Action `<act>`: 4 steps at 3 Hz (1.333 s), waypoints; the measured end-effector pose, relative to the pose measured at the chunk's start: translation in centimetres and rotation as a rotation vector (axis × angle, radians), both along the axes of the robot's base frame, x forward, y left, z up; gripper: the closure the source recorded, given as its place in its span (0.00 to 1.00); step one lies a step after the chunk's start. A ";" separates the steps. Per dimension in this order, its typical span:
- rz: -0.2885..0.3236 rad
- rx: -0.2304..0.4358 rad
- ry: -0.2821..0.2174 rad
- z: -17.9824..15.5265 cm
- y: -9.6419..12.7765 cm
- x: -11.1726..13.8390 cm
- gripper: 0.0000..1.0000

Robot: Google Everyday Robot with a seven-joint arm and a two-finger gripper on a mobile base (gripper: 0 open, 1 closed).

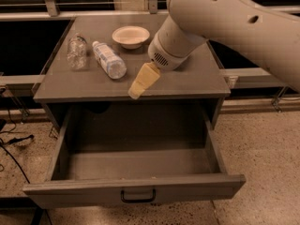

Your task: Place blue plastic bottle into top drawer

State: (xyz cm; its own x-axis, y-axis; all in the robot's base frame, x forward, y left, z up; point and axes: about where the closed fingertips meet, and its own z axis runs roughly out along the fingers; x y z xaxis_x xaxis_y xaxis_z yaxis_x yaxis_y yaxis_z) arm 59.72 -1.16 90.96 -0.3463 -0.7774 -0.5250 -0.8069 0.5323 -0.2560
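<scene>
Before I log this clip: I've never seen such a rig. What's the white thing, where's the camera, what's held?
The white shape is a robot arm reaching from upper right. Its gripper, the cream wedge, hangs over the front edge of the cabinet top, holding nothing. The camera looks down from the front. On top lie the blue plastic bottle, on its side, left of the gripper, apart from it, a crumpled clear bottle and a white bowl. The top drawer stands pulled open.
</scene>
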 end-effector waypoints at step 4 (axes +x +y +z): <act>-0.129 0.097 -0.206 0.0 5.6 3.5 0.00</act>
State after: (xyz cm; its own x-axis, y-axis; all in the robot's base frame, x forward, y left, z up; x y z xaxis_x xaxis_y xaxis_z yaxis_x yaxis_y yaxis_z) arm 63.23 4.44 90.93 -0.3171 -0.6762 -0.6650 -0.6667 0.6576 -0.3508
